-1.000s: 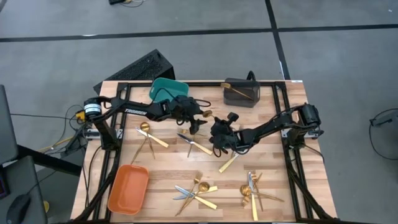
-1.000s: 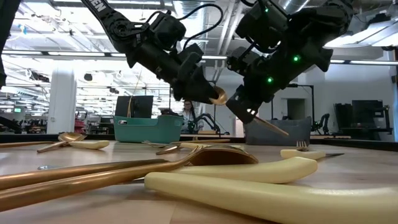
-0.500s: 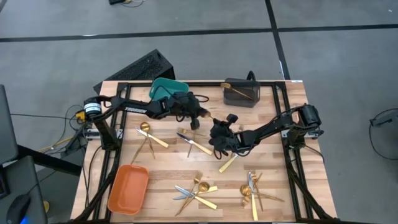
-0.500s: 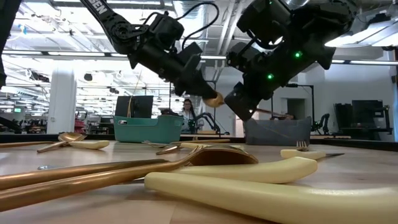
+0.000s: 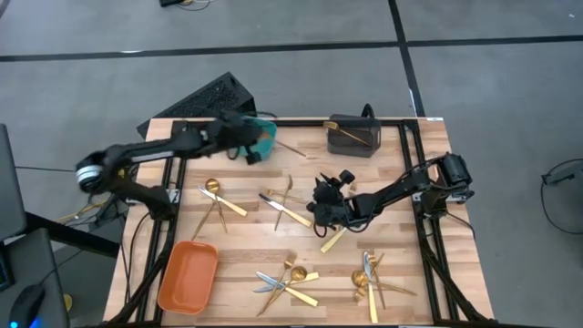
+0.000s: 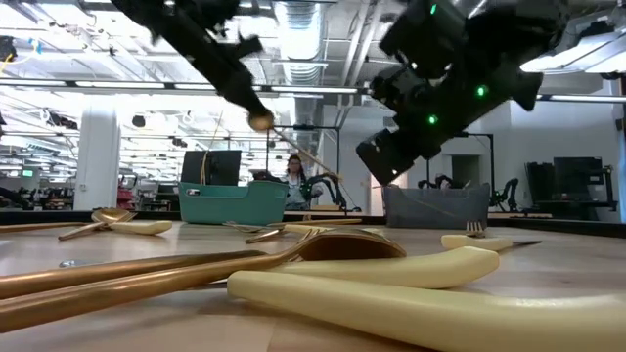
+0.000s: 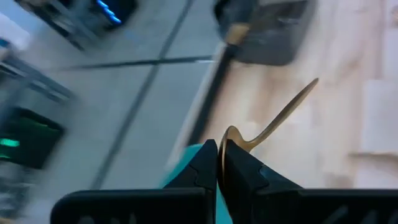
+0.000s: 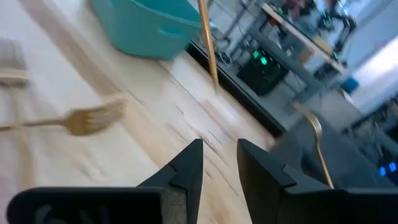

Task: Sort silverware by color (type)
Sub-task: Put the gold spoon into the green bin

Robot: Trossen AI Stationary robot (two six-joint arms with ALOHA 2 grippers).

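High: left gripper (image 5: 258, 143) has swung from mid-table to the teal plastic bin (image 5: 265, 138) at the far edge, carrying a thin gold spoon (image 5: 290, 148) | right gripper (image 5: 321, 202) hangs mid-table | Low: spoon (image 6: 293, 142) airborne | Left wrist: jaws pinched on spoon (image 7: 273, 122) | Right wrist: jaws slightly apart, empty, gold fork (image 8: 68, 121) lying ahead.

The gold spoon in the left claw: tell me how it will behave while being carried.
The gold spoon, pinched at its bowl end by the left claw, probably stays stiff: its handle juts out unsupported without sagging. Its shiny surface looks slippery, and with such a narrow grip it may pivot or slide during the swing toward the teal bin.
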